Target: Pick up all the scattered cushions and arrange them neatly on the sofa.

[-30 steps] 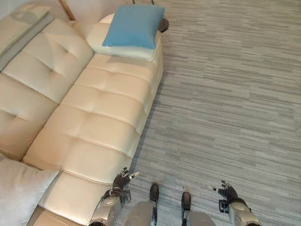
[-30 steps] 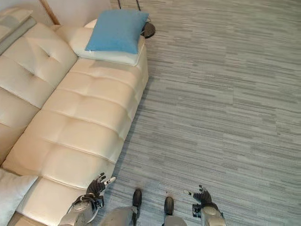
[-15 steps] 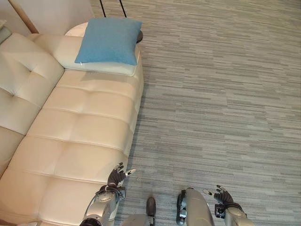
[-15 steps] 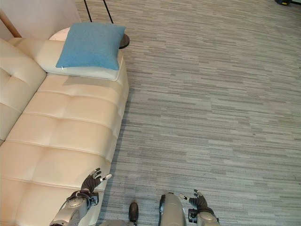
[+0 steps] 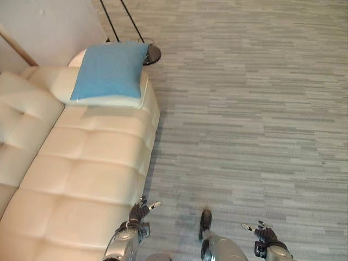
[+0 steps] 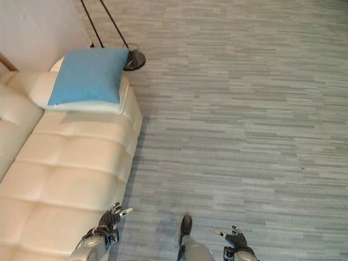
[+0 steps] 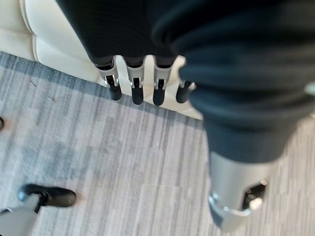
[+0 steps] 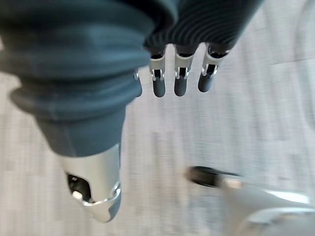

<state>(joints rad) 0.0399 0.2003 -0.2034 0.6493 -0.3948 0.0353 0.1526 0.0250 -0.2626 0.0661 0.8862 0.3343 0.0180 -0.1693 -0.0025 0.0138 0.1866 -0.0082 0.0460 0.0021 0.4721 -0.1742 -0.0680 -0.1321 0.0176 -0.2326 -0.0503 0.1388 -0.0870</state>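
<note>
A blue cushion (image 5: 110,71) lies on top of a cream cushion (image 5: 100,100) at the far end of the cream sofa (image 5: 81,179). My left hand (image 5: 139,211) hangs low beside the sofa's front edge, fingers relaxed and holding nothing; its fingers (image 7: 137,88) show over the grey floor and the sofa's base. Over the carpet at the lower right, my right hand (image 5: 263,235) is open and empty, its fingers (image 8: 180,81) straight.
A floor lamp's round dark base (image 5: 151,53) and thin black legs stand just past the sofa's far end. A pale wall (image 5: 49,22) rises behind the sofa. Grey striped carpet (image 5: 255,109) stretches to the right.
The camera has swung to the right: the sofa has slid left, its backrest mostly out of view, and more carpet shows. Both hands stay low and empty.
</note>
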